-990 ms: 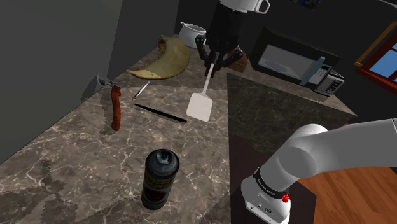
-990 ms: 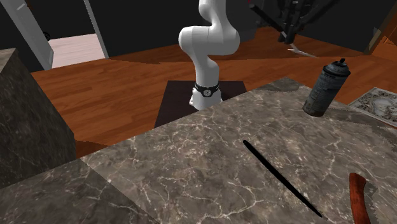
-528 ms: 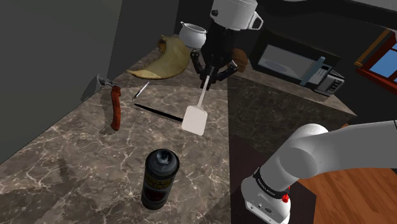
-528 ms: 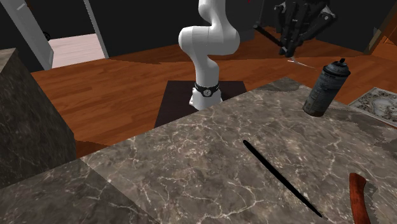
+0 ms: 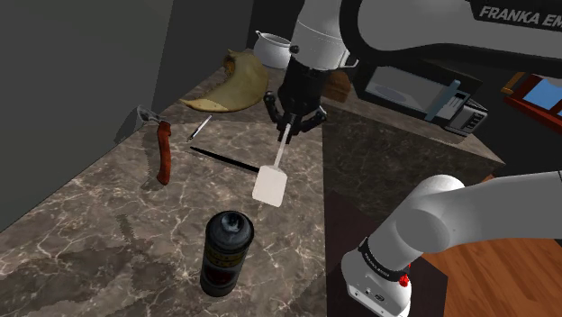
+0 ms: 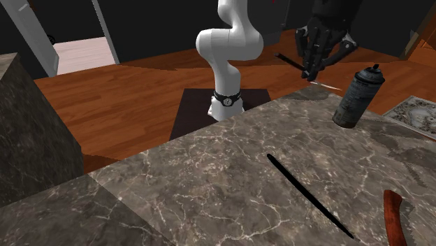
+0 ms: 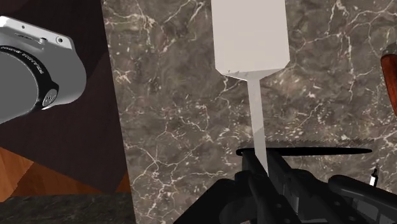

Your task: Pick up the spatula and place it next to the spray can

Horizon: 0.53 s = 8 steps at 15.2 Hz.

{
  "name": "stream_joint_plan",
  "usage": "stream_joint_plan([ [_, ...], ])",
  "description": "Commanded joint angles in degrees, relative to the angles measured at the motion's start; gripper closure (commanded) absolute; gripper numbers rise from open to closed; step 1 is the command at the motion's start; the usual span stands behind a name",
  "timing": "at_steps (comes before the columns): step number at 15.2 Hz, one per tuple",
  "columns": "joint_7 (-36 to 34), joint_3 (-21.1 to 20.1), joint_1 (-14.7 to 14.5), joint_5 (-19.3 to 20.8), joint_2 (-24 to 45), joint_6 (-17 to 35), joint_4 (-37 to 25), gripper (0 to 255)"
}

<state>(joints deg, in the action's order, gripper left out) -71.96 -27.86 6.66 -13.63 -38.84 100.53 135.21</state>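
A white spatula hangs over the marble counter, blade down, with its thin handle clasped in my black gripper. In the wrist view the blade lies ahead of the gripper, whose fingers are shut on the handle. A dark spray can stands upright near the counter's front edge, a short way below the blade in the shoulder view. The second exterior view has the gripper up and to the left of the spray can, with the spatula seen edge-on between them.
A thin black rod and a red-handled tool lie on the counter to the shoulder view's left. A tan curved object and a white pot sit at the back. The counter ends just right of the spatula, above the stand.
The gripper has carried the spatula down and towards the shoulder view's left, closer to the spray can. Nothing else on the counter moved.
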Motion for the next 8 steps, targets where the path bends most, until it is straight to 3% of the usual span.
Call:
stream_joint_plan([
  [1,0.06,-0.3,-0.07,-0.23,0.04,1.55,1.48,255],
  [8,-0.01,-1.68,-0.46,-1.21,0.45,6.95,6.46,255],
])
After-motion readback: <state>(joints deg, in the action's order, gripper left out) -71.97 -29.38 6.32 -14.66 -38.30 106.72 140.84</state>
